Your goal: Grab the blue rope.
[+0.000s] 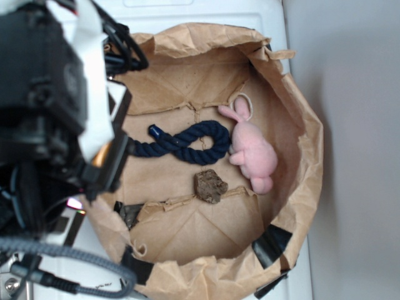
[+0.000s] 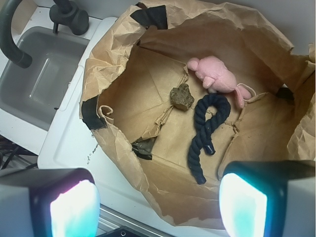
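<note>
White worktop [image 2: 69,143] and a grey sink [image 2: 39,79] at the upper left of the wrist view surround a crumpled brown paper bag [image 2: 113,54], opened wide and rolled down. On its floor lies the blue rope [image 2: 207,128], curled in a loop at centre frame, one tail running toward the lower edge, the glossy capped end [image 2: 210,148] crossing beside it. A pink plush bunny [image 2: 217,76] touches the loop's top; a brown lump [image 2: 181,96] sits just left, apart. The hand [image 2: 158,202] hangs above the bag, its two fingers [image 2: 242,207] spread wide and empty. This rope looks soft, light and limp, with a grippy twisted surface; it should sag when lifted. Pinching across the straight tail, clear of the bunny, seems safest.
</note>
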